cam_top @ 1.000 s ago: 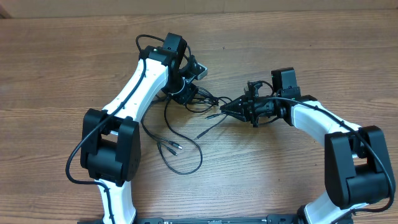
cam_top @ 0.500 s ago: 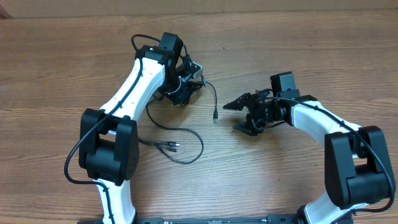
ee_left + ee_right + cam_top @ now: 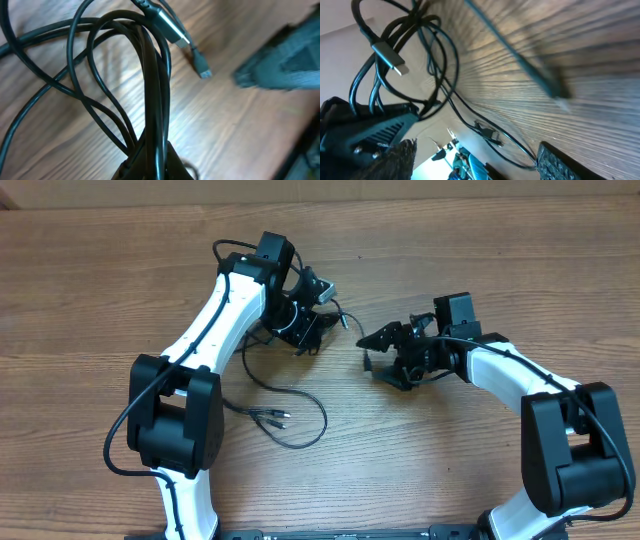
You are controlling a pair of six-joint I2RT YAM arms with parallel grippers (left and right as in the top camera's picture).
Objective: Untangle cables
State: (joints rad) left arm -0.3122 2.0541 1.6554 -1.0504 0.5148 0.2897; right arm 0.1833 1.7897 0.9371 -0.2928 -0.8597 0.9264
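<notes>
The cables [image 3: 296, 416] are thin black cords. Part of them hangs as a bunch of loops [image 3: 150, 85] from my left gripper [image 3: 304, 332], which is shut on them [image 3: 155, 169]. A flat silver plug [image 3: 172, 29] and a small plug [image 3: 201, 68] dangle from the bunch. One long loop with two plug ends [image 3: 275, 417] lies on the table. My right gripper [image 3: 369, 357] stands open to the right of the bunch, with nothing between its fingers [image 3: 470, 150]. A blurred cord [image 3: 520, 55] crosses the right wrist view above the wood.
The wooden table [image 3: 90, 280] carries only the arms and cords. The left arm's white links [image 3: 215, 325] run up the left side, and the right arm [image 3: 520, 370] comes in from the right. The left gripper's body [image 3: 367, 132] shows in the right wrist view.
My right gripper has opened and let go of the cable strand it held. The freed cable end swung toward the right gripper's fingertips, while the left gripper still holds the bunch.
</notes>
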